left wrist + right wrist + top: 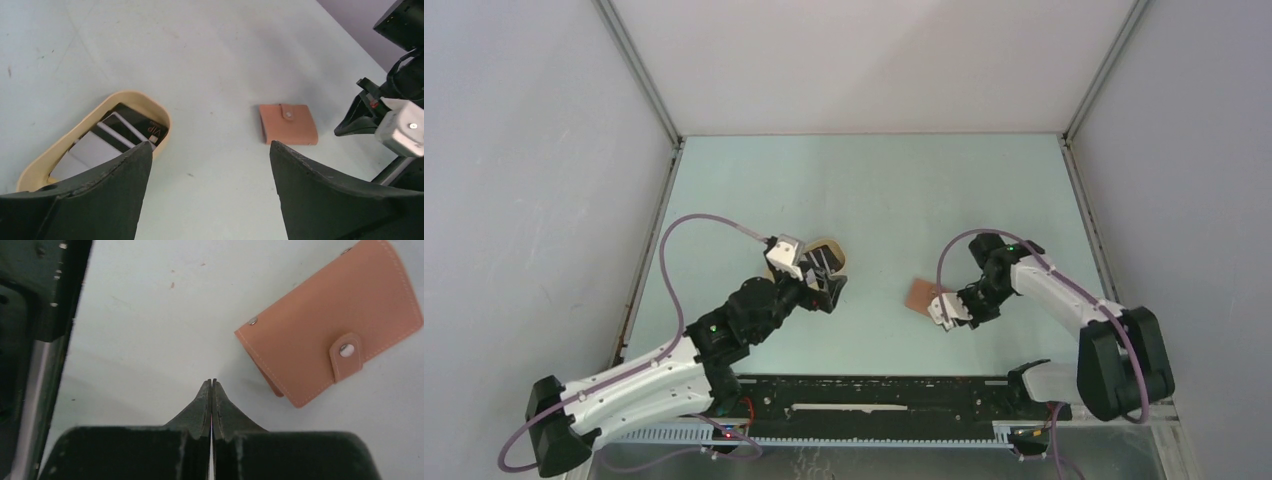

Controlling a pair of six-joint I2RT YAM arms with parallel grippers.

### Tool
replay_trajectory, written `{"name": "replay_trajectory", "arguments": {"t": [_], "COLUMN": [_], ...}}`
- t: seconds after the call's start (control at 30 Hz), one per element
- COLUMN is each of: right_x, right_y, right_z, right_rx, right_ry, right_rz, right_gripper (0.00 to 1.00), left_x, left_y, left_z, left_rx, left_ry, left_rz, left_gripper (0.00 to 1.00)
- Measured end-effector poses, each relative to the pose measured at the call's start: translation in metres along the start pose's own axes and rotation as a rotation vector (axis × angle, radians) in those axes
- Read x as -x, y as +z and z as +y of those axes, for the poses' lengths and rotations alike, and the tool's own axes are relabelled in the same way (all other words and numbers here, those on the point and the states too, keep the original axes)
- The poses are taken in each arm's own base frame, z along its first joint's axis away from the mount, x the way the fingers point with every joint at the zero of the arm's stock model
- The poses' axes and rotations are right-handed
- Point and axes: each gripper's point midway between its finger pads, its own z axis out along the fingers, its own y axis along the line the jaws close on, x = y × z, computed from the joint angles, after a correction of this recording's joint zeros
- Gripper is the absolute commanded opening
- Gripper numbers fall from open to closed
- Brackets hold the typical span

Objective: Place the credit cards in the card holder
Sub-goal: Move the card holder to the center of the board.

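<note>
Two fingers (200, 412) pinched together, right arm (1044, 285) folded beside card holder (325, 335).

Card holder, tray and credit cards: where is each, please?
card holder (288, 124), left wrist view, closed cover's middle.
tray (135, 97), left wrist view, far rim.
credit cards (89, 151), left wrist view, pale card's face.

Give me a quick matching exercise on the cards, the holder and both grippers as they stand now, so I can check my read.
Column one:
1. credit cards
2. card holder
3. left gripper
4. right gripper

Column two:
A. shut on nothing
B. lying in the tan tray
C. folded, tab snapped
D. open, empty

Pairs: 1-B, 2-C, 3-D, 4-A.
</note>
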Motion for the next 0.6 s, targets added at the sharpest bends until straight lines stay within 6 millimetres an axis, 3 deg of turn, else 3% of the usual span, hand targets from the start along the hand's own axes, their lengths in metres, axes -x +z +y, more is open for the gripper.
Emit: {"name": "replay_trajectory", "arguments": {"t": [0.23,0.37,0.47,0.6], "right_x": [-0.019,-0.016,-0.001,0.041], "right_y": [0.032,0.036,0.043,0.046], "right_z": [-0.028,-0.032,-0.046,-0.086], "right_rx": [0.011,0.004,-0.039,-0.144], "right_ry": [0.015,0.032,0.031,0.041], "right_rz": [0.137,0.190,0.171,0.083], "right_gripper": [0.00,0.00,0.03,0.08], "left_x": [-0.010,-0.013,-0.015,-0.013], "left_y": [-0.015,-0.018,-0.018,-0.019], "left_z": [0.016,0.019,0.020,0.019], "left_rx": [0.027,0.033,0.036,0.033], "left_ry": [-0.036,-0.049,-0.057,-0.068], "left_rz": [-0.033,-0.039,-0.038,-0.043], "left_gripper": [0.94,0.94,0.95,1.00]}}
